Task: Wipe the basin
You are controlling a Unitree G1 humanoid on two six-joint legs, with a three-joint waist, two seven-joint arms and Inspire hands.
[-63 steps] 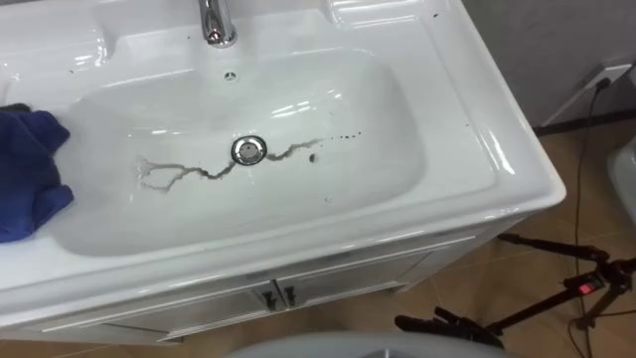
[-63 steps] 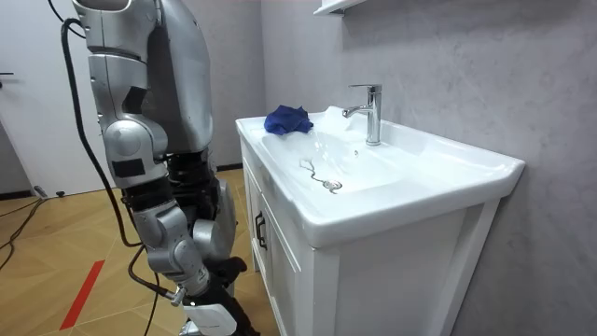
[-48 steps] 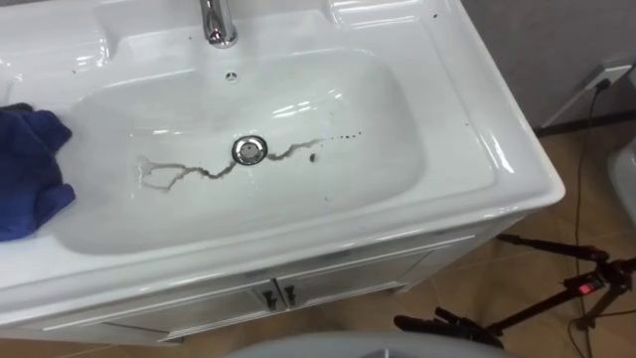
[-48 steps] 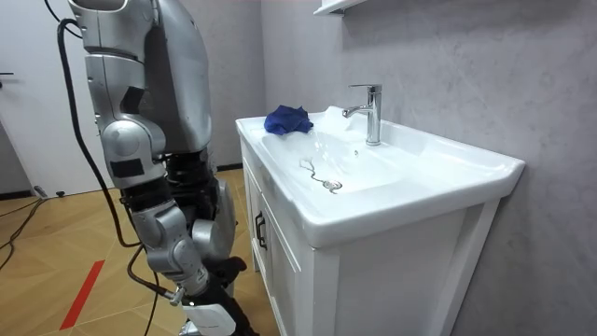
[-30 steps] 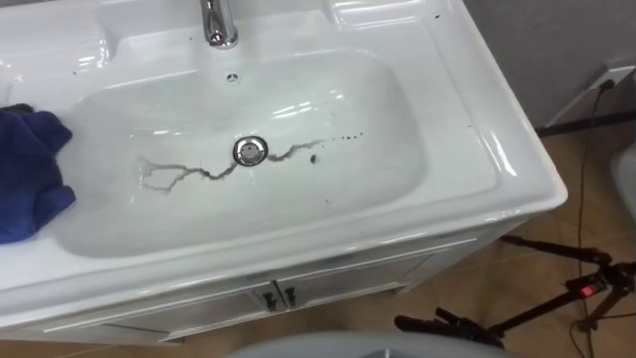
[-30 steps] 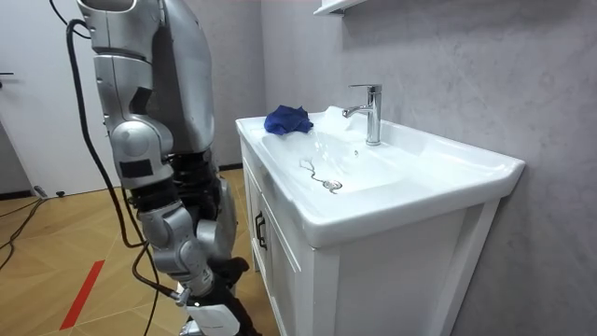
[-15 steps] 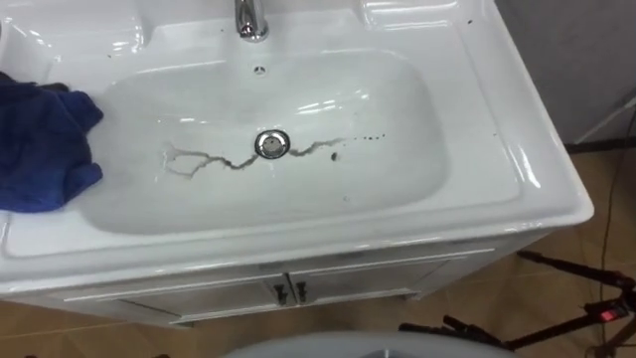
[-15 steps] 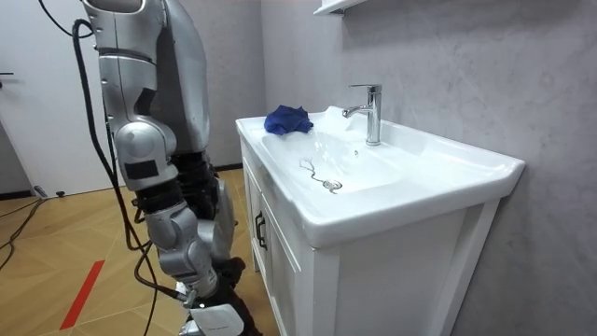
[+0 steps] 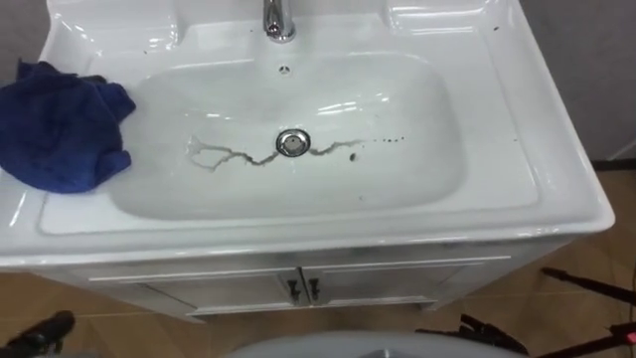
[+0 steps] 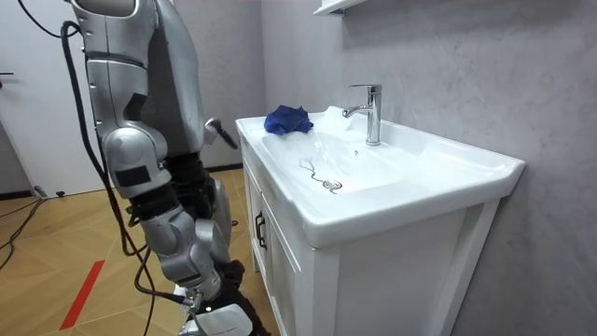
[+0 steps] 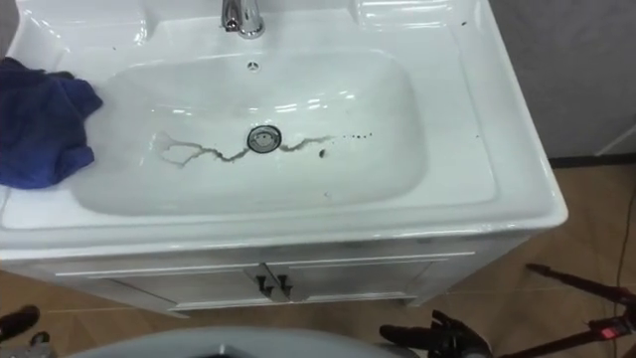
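The blue cloth (image 9: 62, 121) lies bunched on the rim of the basin (image 9: 497, 149), at nine o'clock from the drain (image 9: 292, 142), with no hand on it. The left hand (image 10: 220, 133) is raised near the basin's corner and the right hand (image 10: 216, 319) is low at the robot's side; both are open. A loose reach could push the cloth off that outer edge, and a light pass may only smear the dirty streak (image 9: 234, 154).
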